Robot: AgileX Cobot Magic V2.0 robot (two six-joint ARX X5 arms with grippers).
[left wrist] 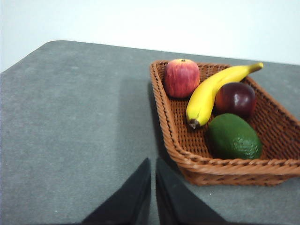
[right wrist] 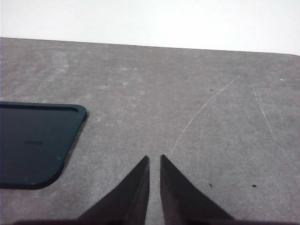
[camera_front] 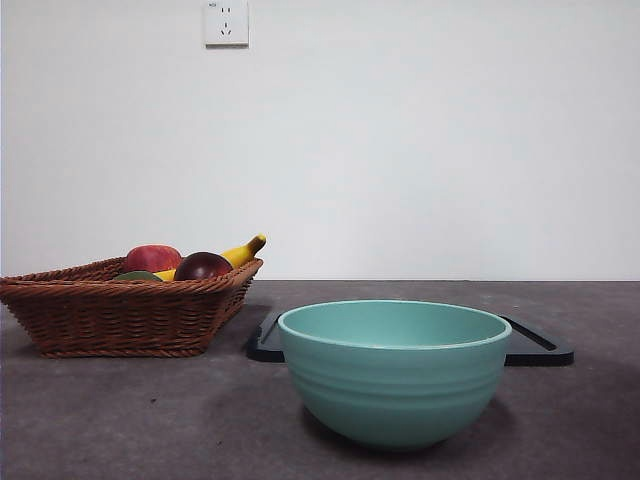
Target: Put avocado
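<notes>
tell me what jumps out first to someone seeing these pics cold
The big teal bowl stands front and centre on the grey table, with a flat dark tray just behind it. Off to one side sits a wicker basket of fruit: a red apple, a banana, a maroon fruit and the green avocado. The left claw hangs near the basket holding nothing, and the right claw waits beside the tray.

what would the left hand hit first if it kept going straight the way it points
Probably nothing but bare table. The left hand points past the near corner of the basket, which sits just to one side of its line. Depth is unclear, so it might clip the rim.
</notes>
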